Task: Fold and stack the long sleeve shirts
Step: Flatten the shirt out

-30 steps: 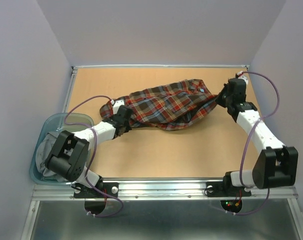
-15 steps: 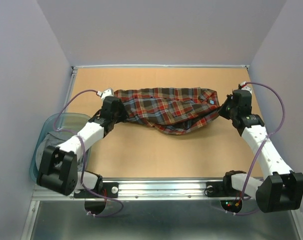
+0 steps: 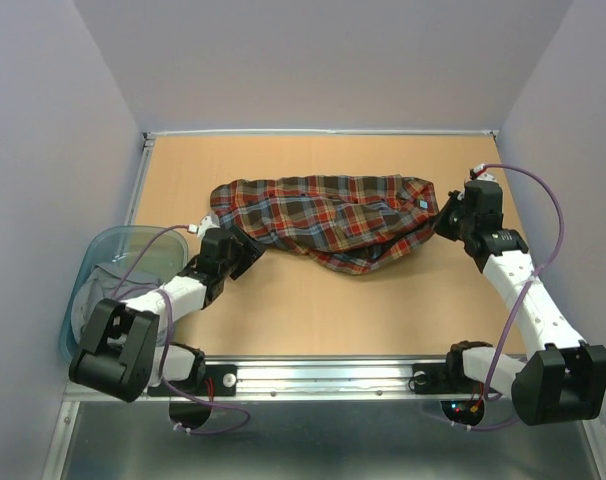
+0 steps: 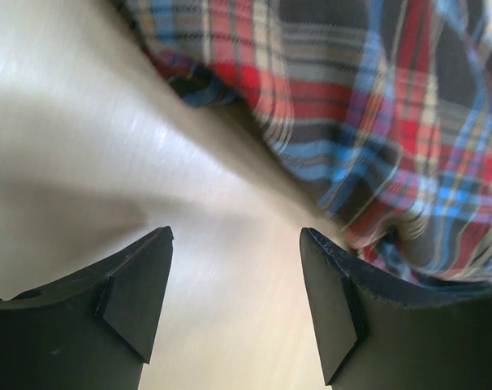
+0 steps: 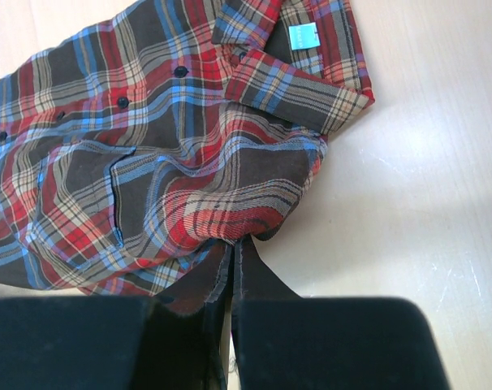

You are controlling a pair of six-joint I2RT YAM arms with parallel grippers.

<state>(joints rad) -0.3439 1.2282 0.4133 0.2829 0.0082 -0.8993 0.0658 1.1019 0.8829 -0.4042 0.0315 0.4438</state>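
Left arm [image 3: 173, 290]: white shells on the long links, black housings at the joints, one large boxy black block.
Right arm [image 3: 531, 305]: same white-and-black build, same boxy black block.
Cables [image 3: 545, 215]: thin, purple, one looping beside each arm.
Bases [image 3: 186, 365]: black and rounded.
Lights [image 3: 463, 408]: small red and green dots below the right base.
Left gripper [image 4: 238, 244]: two matte black wedge-shaped fingers with flat inner faces.
Right gripper [image 5: 234, 244]: black fingers tapering from a broad black body.
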